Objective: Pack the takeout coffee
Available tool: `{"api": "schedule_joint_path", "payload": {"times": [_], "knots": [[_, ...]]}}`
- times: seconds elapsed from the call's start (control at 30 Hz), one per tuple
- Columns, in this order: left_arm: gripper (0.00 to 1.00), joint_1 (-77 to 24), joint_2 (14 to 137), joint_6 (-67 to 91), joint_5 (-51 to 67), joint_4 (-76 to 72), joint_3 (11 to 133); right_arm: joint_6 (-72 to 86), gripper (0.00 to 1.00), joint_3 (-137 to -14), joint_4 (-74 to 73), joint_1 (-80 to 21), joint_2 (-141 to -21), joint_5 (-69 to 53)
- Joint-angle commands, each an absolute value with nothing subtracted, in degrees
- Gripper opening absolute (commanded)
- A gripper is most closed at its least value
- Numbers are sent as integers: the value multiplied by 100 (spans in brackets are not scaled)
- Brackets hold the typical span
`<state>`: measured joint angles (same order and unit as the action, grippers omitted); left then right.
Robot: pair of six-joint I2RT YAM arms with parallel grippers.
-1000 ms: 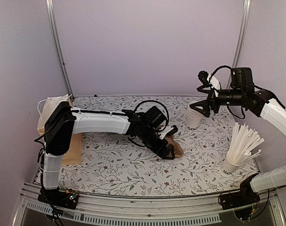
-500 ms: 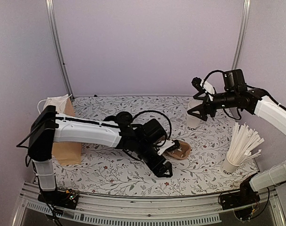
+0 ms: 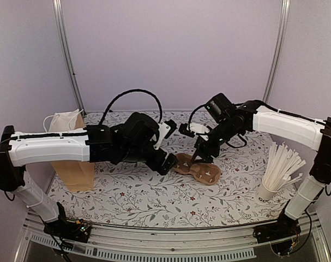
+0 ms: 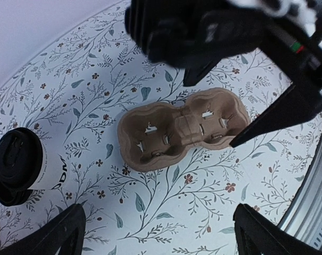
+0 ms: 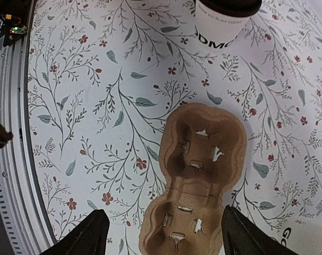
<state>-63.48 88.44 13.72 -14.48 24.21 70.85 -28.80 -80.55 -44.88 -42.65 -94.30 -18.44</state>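
Observation:
A brown pulp two-cup carrier lies flat mid-table, both wells empty; it also shows in the left wrist view and the right wrist view. My left gripper is open and empty, above the table just left of the carrier. My right gripper is open and empty, hovering over the carrier. A takeout coffee cup, white with a black lid, stands on the table apart from the carrier; one shows in the right wrist view too. The arms hide the cups in the top view.
A white cup full of paper straws stands at the right front. A brown paper bag stands at the left behind my left arm. The edge of another white lettered cup shows beside the carrier. The table's front rail runs nearby.
My right arm has swung from the cup at the back right to above the carrier. My left gripper has pulled back up and left off the carrier, which now lies flat.

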Motion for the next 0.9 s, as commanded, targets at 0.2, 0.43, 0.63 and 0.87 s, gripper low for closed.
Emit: {"api": "schedule_joint_path", "payload": {"times": [0.2, 0.43, 0.63, 0.87], "knots": [[98, -6339, 8396, 2068, -2052, 1961, 6737, -1980, 72, -8449, -4947, -4265, -10611, -1248], [98, -6339, 8374, 2096, -2095, 2026, 6609, -1973, 68, -8635, -4994, -4271, -11036, -1127], [98, -6344, 8533, 2184, -2065, 2106, 6637, -1887, 67, -8785, -4997, -4271, -11287, -819], [98, -6338, 8569, 2202, -2057, 2096, 6579, -1846, 66, -8868, -5019, -4271, -11449, -742]]}}
